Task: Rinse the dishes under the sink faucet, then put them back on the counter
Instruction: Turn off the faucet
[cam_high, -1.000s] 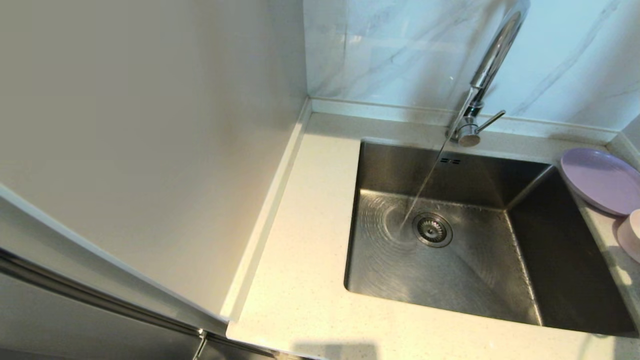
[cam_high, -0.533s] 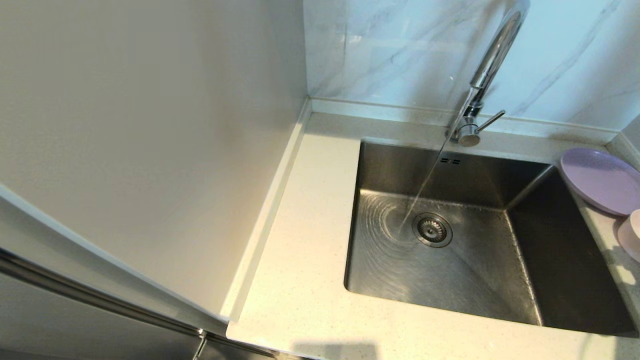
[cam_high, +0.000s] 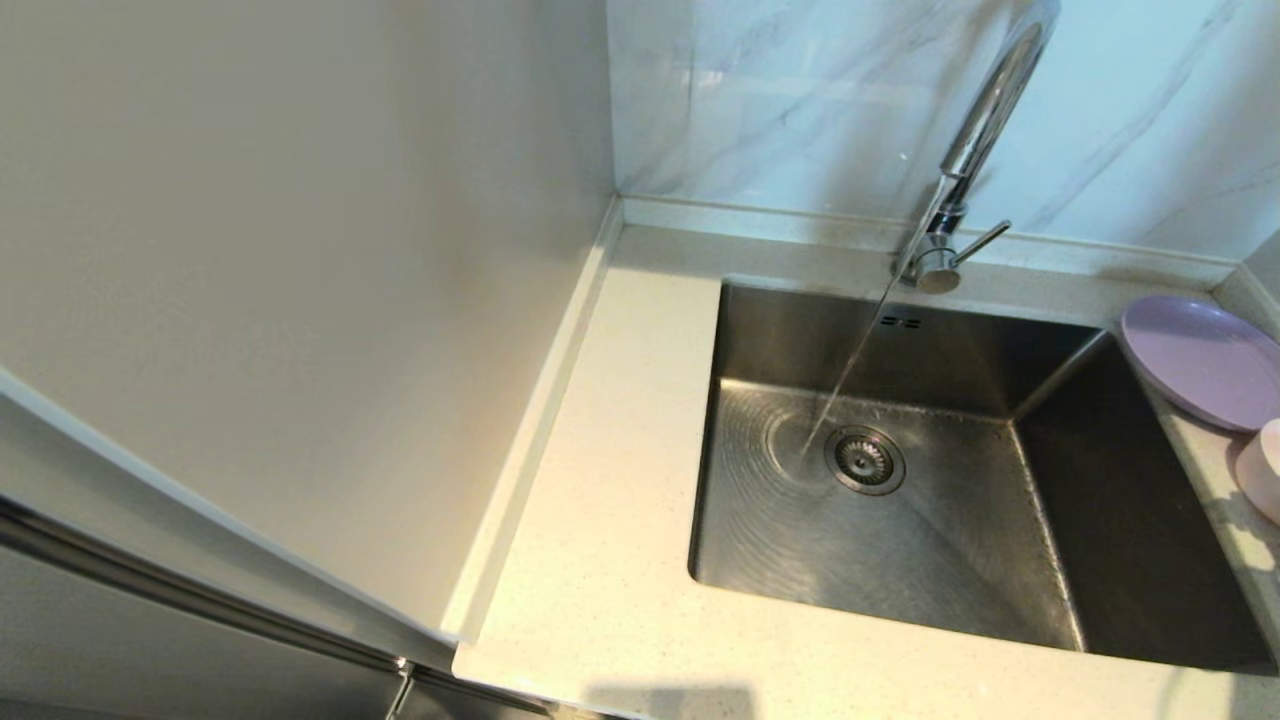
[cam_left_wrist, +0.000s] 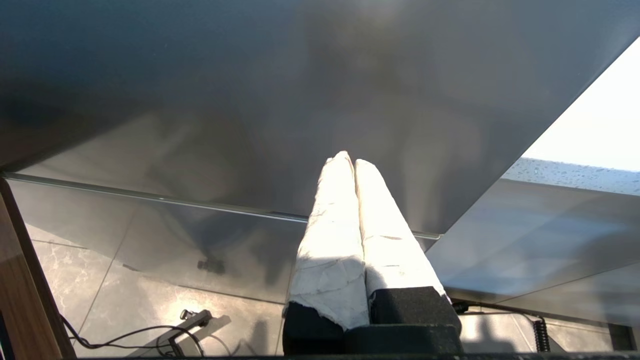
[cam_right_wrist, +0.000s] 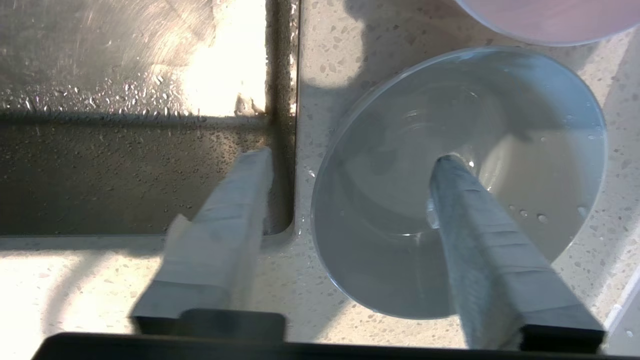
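The right gripper (cam_right_wrist: 350, 165) hangs over the bowl (cam_right_wrist: 525, 125) with its fingers spread wide, 1 finger inside the bowl and the other outside, over the sink (cam_right_wrist: 100, 165) edge; neither clamps the wall. The bowl sits upright on the counter (cam_right_wrist: 310, 75), wet, just beside the sink's corner, with a pink bowl next to it, also on the counter. The risk, as I judge it, lies in pulling away: if the inner finger drags the rim, the light bowl could tip or slide into the sink or bump the pink bowl. The faucet (cam_high: 985, 110) is running, so water would be wasted unless its lever is shut. The left gripper (cam_left_wrist: 352, 165), parked above counter level, has its fingers pressed together.
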